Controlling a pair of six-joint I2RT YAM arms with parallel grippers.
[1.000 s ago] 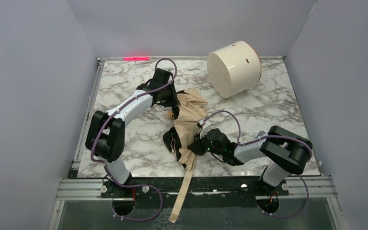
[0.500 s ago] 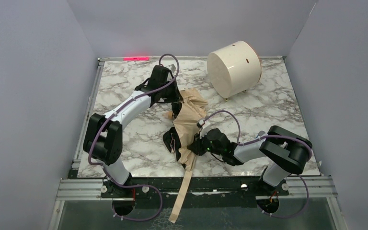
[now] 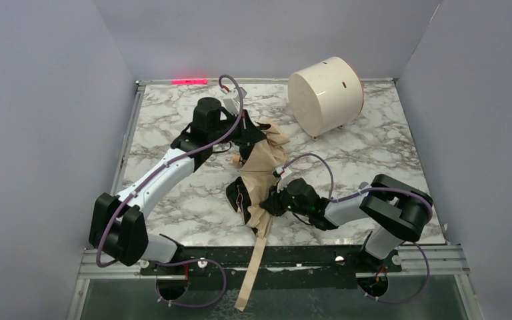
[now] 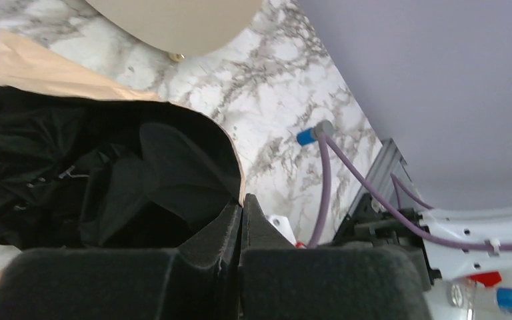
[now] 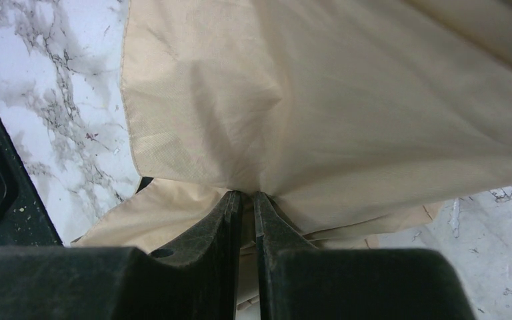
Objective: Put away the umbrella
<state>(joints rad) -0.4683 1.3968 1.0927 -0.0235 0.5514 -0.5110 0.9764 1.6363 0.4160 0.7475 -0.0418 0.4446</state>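
Marble table (image 3: 173,200), walled in on three sides.

White drum (image 3: 325,95) on its side at the far right, flat face toward the near left, well apart from both arms. Nothing lies between it and the umbrella but bare marble.

Umbrella (image 3: 261,167) at table centre, collapsed and crumpled. The long axis runs far to near, leaning slightly left at the near end. The far end is bunched up and lifted under the left arm. The near end lies flat by the table's front edge. Black lining (image 3: 239,195) shows on its left flank. The handle cannot be made out.

Tan strap (image 3: 253,273) trails from the near end, over the front rail and off the table.

Left gripper (image 4: 241,212) is at the far end, its jaws pressed together on the canopy's edge where the beige rim meets the black lining.

Right gripper (image 5: 243,195) comes in low from the right at the near half, its jaws pinched tight on a fold of beige fabric.

A purple cable (image 4: 325,175) with a blue plug crosses the left wrist view.
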